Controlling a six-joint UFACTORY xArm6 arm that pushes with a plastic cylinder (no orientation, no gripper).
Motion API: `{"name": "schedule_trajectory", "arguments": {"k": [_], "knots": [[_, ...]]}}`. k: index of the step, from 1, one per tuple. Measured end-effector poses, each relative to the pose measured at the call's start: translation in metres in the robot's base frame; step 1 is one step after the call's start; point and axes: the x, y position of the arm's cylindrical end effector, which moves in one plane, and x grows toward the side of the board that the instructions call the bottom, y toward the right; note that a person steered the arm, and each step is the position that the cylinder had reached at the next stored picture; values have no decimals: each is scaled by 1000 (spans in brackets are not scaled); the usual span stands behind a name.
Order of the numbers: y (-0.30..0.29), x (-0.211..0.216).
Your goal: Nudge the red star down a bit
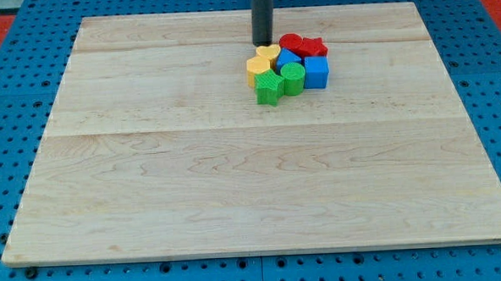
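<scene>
Red star (314, 46): sits at top-right of the block cluster, in the upper part of the wooden board (151, 187), just right of board centre line. Orientation: arms spread mostly along the view's left–right, so long axis approx. horizontal; exact point direction can't be resolved at this res.

Touching it on the view's left: a 2nd red block (291, 43), rounded, shape unclear. Just below the star: blue cube (316, 71), touching or nearly so. A 2nd blue block (286, 57) is wedged between the reds and the greens, partly hidden.

Below-left of that: green cylinder (293, 78), and green star (269, 87) at cluster's bottom-left. Yellow heart (268, 54) and another yellow block (257, 69) form the cluster's left edge.

My tip (262, 42): rod comes down from the view's top, end just above/behind the yellow heart, left of the red blocks, not touching the red star. No pincer on this rig, rod only, so no open/closed state to log.

Blue pegboard (3, 100) surrounds the board.
</scene>
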Motion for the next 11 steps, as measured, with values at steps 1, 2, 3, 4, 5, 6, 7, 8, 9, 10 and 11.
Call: {"name": "schedule_trajectory", "arguments": {"k": [1,2,3,4,5,6,7,8,9,10,11], "knots": [[1,17],[39,40],[42,32],[-7,1],[26,-46],[109,-39],[157,4],[128,16],[104,15],[90,14],[91,2]]}}
